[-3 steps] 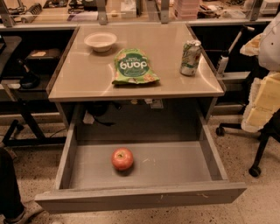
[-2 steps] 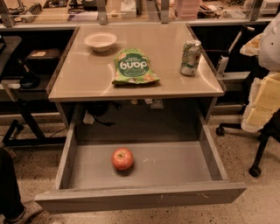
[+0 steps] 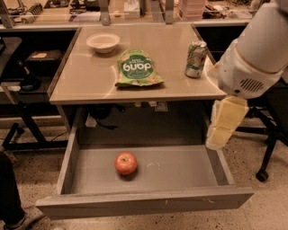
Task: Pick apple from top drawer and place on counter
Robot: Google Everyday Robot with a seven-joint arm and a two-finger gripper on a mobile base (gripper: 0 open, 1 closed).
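Note:
The apple (image 3: pixel 126 163), red-orange and round, lies on the grey floor of the open top drawer (image 3: pixel 180 168), left of its middle. The beige counter (image 3: pixel 166 72) stands above the drawer. My white arm (image 3: pixel 256 54) comes in from the upper right. Its cream-coloured gripper (image 3: pixel 221 130) hangs down over the drawer's right side wall, well to the right of the apple and above it. It holds nothing that I can see.
On the counter are a white bowl (image 3: pixel 103 42), a green snack bag (image 3: pixel 137 68) and a drink can (image 3: pixel 195 59). A cluttered bench (image 3: pixel 135 11) runs behind. A chair base with a castor (image 3: pixel 263 173) stands right of the drawer.
My arm has swung in from the right edge toward the drawer, and the gripper now hangs over the drawer's right wall. The apple has not moved.

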